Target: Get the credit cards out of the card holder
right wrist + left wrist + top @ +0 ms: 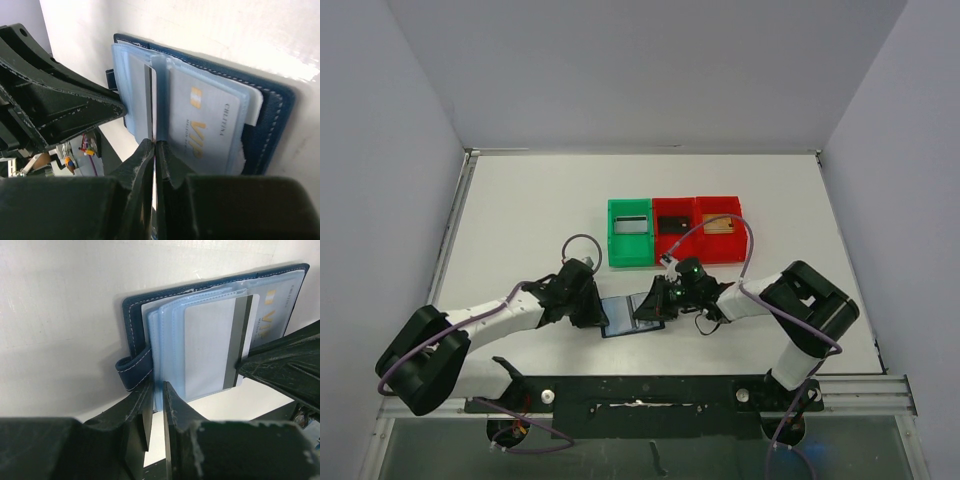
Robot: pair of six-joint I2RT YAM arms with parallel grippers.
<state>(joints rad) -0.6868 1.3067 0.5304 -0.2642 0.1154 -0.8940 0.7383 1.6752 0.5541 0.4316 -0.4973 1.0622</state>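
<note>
Jaws on both arms stand narrow, each nipping something thin. The left gripper (156, 390) pinches the card holder (135, 315) by the lower edge of one clear blue sleeve (167, 340), just beside the navy strap loop (132, 372). The right gripper (154, 147) clamps the edge of a pale card (148, 95) with a dark stripe, which sits partly inside a sleeve. The holder lies open on the white worktop (520, 220), between the two grippers and toward the near edge. A card printed VIP (205, 125) rests in another sleeve against the navy cover. Further back, a green bin (617, 252) and two red bins (675, 252) stand side by side, holding a silver-grey card (631, 225), a black card (672, 225) and a gold-tan card (719, 226), one apiece.
</note>
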